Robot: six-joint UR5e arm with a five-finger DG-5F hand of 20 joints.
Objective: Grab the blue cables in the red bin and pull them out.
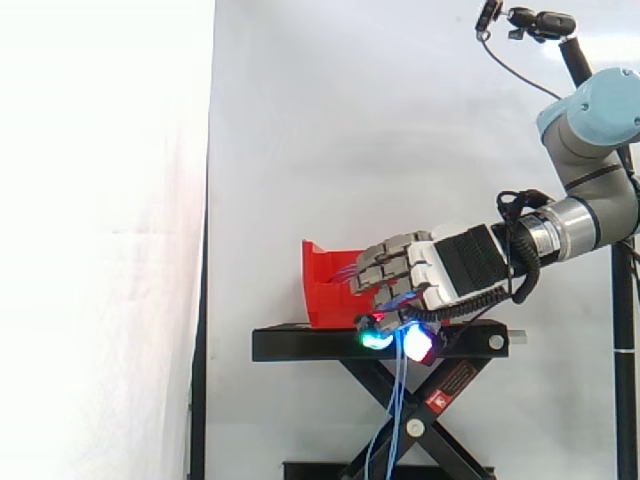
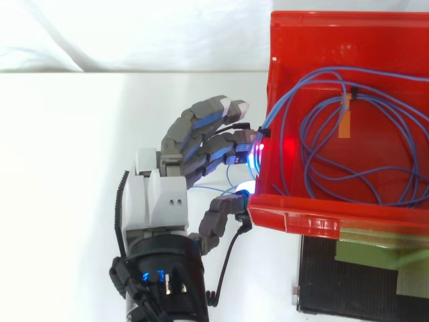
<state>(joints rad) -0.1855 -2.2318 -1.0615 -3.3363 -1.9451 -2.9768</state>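
Bright even light, glare on white curtain (image 1: 100, 240), red glow inside red bin (image 2: 322, 47).

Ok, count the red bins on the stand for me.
1. The red bin sits on the black stand, toward its left end in the side view, blue cables coiled inside, the hand at its edge.

**A robotics lab test station**

The place is marked as a lab by a grey-and-blue robot arm (image 1: 600, 115) fitted with a hand (image 1: 430, 265), whose glowing-tipped fingers (image 2: 201, 124) are open beside blue cables (image 1: 398, 395). A red bin (image 2: 335, 30) is set on a black scissor-lift stand (image 1: 300, 345). The work is backed by a white curtain (image 1: 350, 120), and a small camera (image 1: 548, 22) is mounted on a pole above the arm.
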